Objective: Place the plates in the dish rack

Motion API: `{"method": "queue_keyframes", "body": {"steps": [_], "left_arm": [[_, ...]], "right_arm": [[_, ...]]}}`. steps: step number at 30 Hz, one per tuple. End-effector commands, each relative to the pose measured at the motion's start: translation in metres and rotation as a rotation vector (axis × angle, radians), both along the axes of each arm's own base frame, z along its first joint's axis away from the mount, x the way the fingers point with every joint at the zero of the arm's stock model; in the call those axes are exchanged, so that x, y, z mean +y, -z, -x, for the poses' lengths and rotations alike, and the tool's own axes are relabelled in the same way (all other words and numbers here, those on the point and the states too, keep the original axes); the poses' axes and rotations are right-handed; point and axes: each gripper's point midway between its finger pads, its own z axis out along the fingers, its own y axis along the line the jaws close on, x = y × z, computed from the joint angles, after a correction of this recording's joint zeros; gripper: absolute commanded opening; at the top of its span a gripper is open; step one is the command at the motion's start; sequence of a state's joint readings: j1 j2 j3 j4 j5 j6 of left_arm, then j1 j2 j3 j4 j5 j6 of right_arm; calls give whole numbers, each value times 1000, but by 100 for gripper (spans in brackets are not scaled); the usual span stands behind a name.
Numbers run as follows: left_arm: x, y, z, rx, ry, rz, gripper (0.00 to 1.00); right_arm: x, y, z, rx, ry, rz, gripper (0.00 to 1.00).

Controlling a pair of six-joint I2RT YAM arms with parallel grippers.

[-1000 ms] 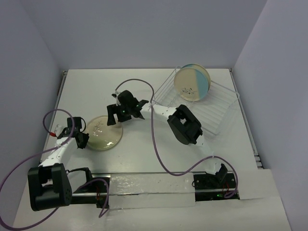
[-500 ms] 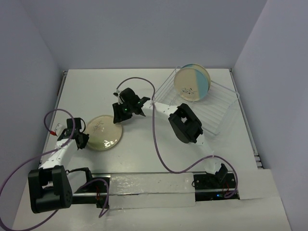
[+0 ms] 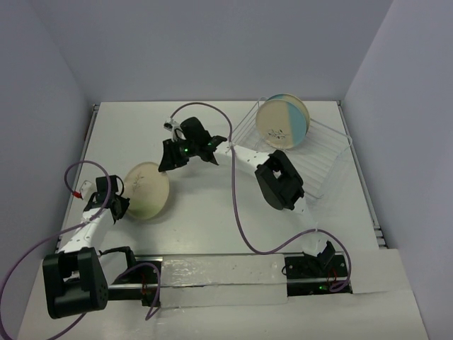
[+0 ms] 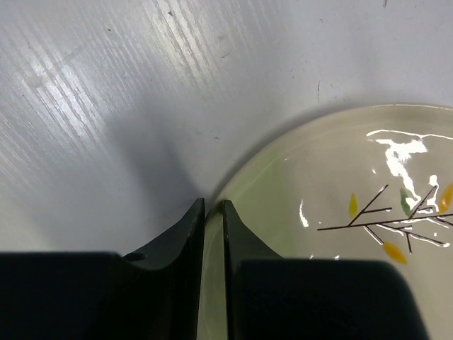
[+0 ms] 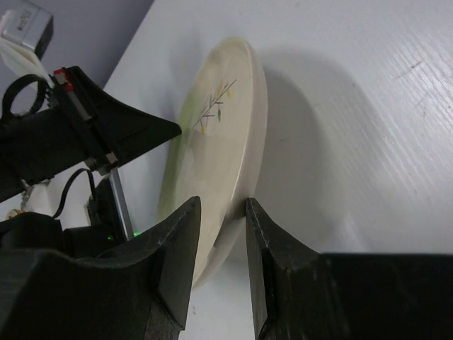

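Top view: the sprig plate (image 3: pixel 146 190) tilts up off the surface (image 3: pixel 212 227); a blue-half plate (image 3: pixel 283 122) stands in the dish rack (image 3: pixel 322 163).
Left wrist: the left gripper (image 4: pixel 214 205) clamps the tilted rim.
Right wrist: the right gripper (image 5: pixel 219 205) straddles that rim; you cannot tell whether it grips.

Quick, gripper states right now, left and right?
Left gripper: shut on the rim of the tilted cream plate.
Right gripper: part closed around the plate's raised rim.

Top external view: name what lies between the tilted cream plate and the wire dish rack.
In the top view: the right gripper near the cream plate, its white forearm, a purple cable.
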State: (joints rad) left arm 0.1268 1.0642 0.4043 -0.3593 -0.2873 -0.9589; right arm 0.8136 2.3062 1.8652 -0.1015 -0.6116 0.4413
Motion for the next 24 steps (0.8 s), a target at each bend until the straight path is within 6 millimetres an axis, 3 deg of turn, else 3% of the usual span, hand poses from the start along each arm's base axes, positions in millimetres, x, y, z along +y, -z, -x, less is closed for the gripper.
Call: {"method": "queue_keyframes", "body": {"steps": [1,7,14,17,20,22,24], "left_arm": [[-45,11,-8,-43,139,190,0],[-46,11,-8,-42,155,194,0],[-46,9,-10,-58,158,188,0],[-46,7,-11,-64,161,187,0],[-49,5,-13,-86,177,194,0],[-52,-1,-16,-124,197,205,4],[-56,-13,-22,-181,220,208,13]], "right_arm": [[38,-32,93,85,-261,-111,39],[41,-8,86,99,-193,-61,40],[47,4,95,116,-176,-32,39],[47,7,93,116,-154,-22,30],[44,-1,78,33,-78,-8,14],[39,-9,69,-18,-43,0,3],[35,-27,57,-87,-5,-7,0]]}}
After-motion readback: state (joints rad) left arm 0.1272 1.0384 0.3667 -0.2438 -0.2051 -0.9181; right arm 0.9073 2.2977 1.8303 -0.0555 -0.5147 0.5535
